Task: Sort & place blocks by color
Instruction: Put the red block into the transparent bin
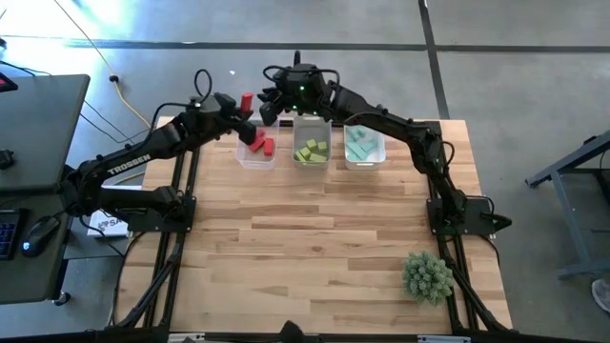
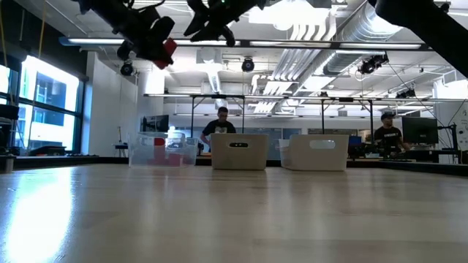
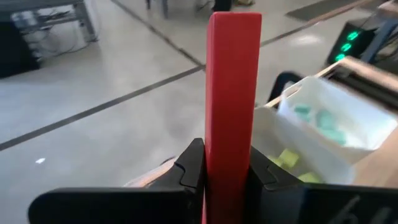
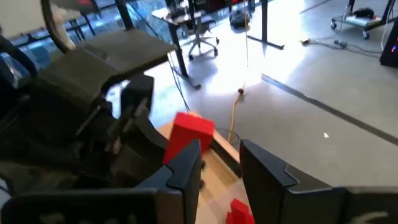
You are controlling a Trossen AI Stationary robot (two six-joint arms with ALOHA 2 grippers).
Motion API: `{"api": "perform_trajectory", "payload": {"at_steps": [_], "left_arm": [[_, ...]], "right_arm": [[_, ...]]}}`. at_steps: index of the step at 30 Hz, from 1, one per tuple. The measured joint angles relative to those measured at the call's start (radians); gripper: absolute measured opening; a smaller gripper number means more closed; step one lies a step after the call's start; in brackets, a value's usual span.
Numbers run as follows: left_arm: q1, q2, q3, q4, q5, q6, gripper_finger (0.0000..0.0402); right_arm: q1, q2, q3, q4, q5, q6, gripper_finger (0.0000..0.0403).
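My left gripper (image 3: 227, 169) is shut on a red bar (image 3: 233, 81) and hangs high in the air at the table's far edge, just beyond the leftmost bin (image 1: 255, 152). That gripper and bar also show in the high view (image 1: 247, 101) and the low view (image 2: 165, 51). My right gripper (image 4: 221, 167) is open and close beside the bar (image 4: 188, 133), on its right (image 1: 271, 103); I see no touch. Red blocks (image 1: 260, 145) lie in the left bin, yellow-green ones (image 1: 312, 150) in the middle bin, teal ones (image 1: 361, 145) in the right bin. My left gripper pinches the red bar between its two fingers at the bar's near end (image 3: 229, 158). The bar stands crosswise to the fingers and sticks up well past them. The fingers come from the table's left. The bar is lifted clear, high above the table.
Three bins stand in a row along the far edge (image 2: 238, 152). A spiky green fake plant (image 1: 426, 275) sits near the right front corner. The wide wooden table top (image 1: 315, 238) lies bare between the bins and the near edge. People sit at desks in the room behind (image 2: 221, 126).
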Motion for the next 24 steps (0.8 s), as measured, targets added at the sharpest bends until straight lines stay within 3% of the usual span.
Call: {"api": "perform_trajectory", "payload": {"at_steps": [13,24], "left_arm": [[0.011,0.188,0.0,-0.105,-0.034,-0.083,0.0032],[0.059,0.376,0.0,-0.104,0.094,-0.133,0.0046]], "right_arm": [[-0.056,-0.1,0.0,-0.237,-0.006,-0.14,0.0099],[-0.065,-0.138,0.0,-0.416,-0.003,-0.182,0.0099]]}}
